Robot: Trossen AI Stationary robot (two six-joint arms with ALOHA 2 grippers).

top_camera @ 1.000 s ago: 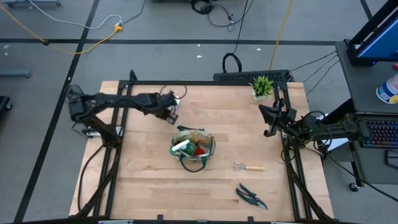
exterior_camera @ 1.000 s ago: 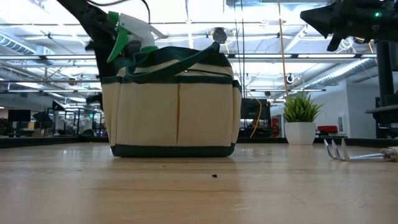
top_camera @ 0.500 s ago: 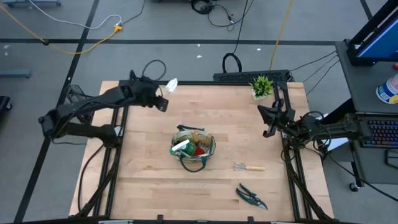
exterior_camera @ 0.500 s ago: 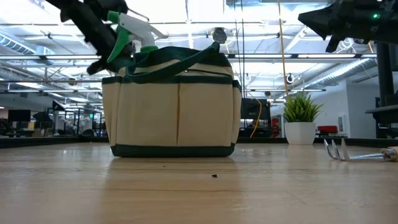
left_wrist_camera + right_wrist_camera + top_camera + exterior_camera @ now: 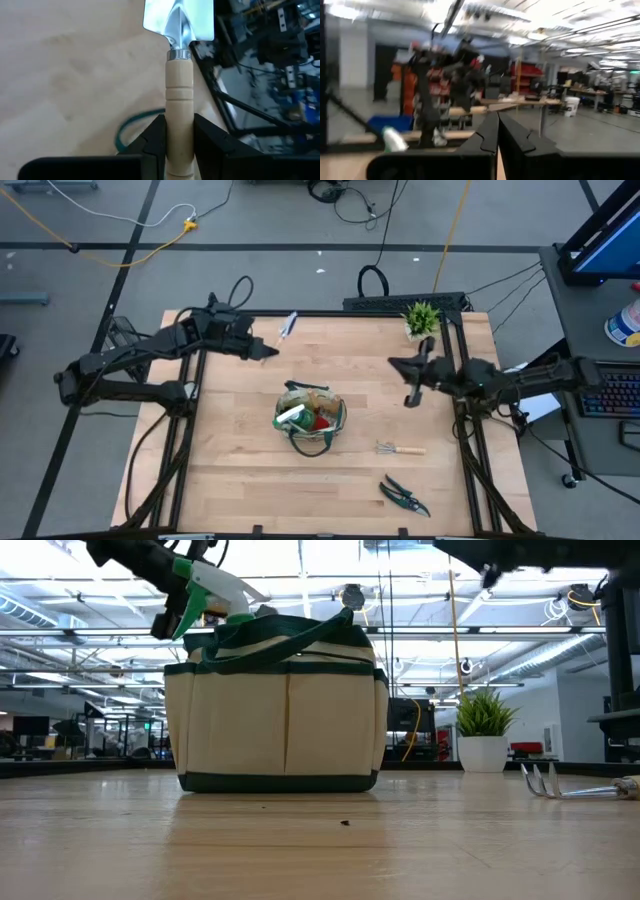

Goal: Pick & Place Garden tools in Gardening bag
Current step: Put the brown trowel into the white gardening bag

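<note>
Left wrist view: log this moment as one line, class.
left gripper: shut on wooden-handled metal trowel | right gripper: shut, empty | khaki fabric bag: mid-table

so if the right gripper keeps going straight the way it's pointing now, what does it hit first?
Probably nothing on the table. In the high view the shut right gripper points across the table toward the left arm's side. The khaki fabric gardening bag with green trim lies beside that line. Its wrist view shows only room beyond its fingers, though height is unclear.

Khaki bag (image 5: 275, 705), dark green trim
</note>
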